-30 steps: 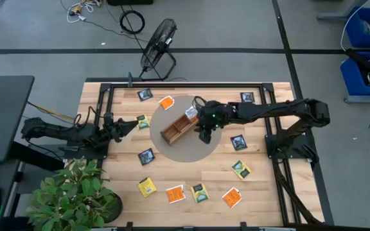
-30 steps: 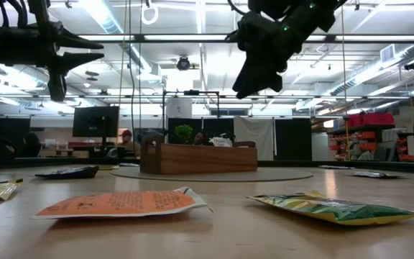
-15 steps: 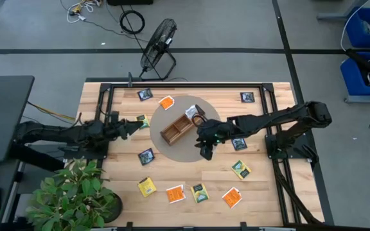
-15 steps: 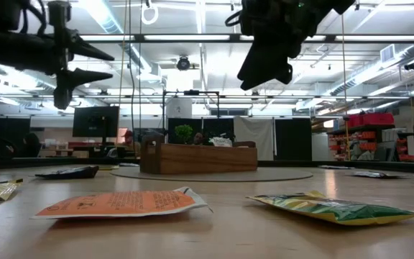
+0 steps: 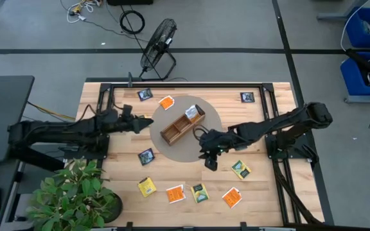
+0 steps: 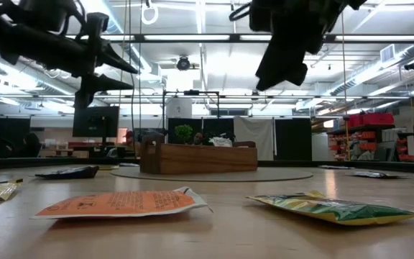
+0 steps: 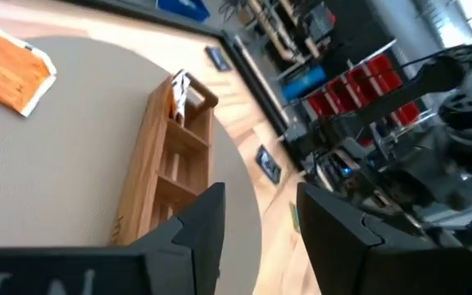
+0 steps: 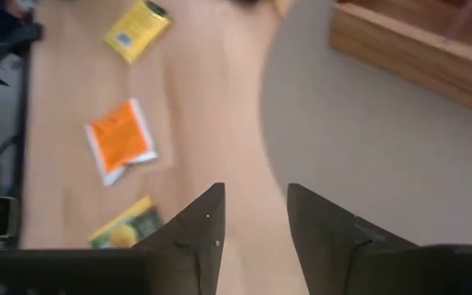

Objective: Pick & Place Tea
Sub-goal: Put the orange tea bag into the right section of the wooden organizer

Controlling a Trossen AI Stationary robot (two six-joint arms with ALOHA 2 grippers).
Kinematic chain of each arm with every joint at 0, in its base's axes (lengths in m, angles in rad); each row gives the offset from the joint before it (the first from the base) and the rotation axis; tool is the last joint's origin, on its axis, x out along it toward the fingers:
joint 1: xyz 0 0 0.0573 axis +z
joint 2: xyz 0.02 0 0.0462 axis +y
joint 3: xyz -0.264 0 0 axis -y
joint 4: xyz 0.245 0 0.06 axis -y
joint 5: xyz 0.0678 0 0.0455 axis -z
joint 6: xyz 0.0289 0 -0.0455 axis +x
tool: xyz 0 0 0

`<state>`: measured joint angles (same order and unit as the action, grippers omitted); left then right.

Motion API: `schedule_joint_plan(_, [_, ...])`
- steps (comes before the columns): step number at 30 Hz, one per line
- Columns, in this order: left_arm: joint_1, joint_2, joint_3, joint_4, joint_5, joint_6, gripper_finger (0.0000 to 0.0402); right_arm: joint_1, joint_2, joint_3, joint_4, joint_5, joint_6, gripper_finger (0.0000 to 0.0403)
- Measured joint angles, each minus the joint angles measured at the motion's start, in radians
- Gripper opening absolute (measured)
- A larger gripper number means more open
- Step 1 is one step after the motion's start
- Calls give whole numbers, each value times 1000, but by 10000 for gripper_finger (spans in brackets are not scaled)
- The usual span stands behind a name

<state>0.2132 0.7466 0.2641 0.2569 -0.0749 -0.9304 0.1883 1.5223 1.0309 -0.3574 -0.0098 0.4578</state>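
The brown wooden tray [image 5: 182, 126] lies slantwise on a round grey mat [image 5: 172, 149]. One white-and-orange packet [image 5: 191, 113] stands in its far compartment [image 7: 179, 90]. Several tea packets lie flat on the table: navy [image 5: 146, 155], green [image 5: 240, 169], yellow [image 5: 147, 187], orange [image 5: 175, 193]. My left gripper [image 5: 148, 122] hovers at the mat's left rim, pointing at the tray, open and empty [image 7: 260, 197]. My right gripper [image 5: 209, 162] hangs over the mat's near rim, open and empty [image 8: 255, 192], slanting down toward the near packets [image 8: 121, 141].
More packets lie near the far edge: navy [image 5: 145, 94], orange [image 5: 166, 102], navy [image 5: 246, 97]. A black frame [image 5: 185, 83] runs around the table. A potted plant [image 5: 76, 196] overhangs the near left corner. A fan [image 5: 158, 48] stands beyond the far edge.
My right gripper has left the tray's far end and gone toward the table's near edge, past the mat's rim. My left gripper has moved right, toward the tray, and its fingers stand wider apart than before. No packet has moved.
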Motion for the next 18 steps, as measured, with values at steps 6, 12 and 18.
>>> schedule_joint_plan(6, [-3,21,10,28,130,109,153,52,23,0,136,-15,102,142])
schedule_joint_plan(12, [-92,-68,11,63,96,265,124,94,85,2,298,-86,213,142])
schedule_joint_plan(18, [-171,-143,12,10,101,333,111,125,170,41,309,-164,241,142])
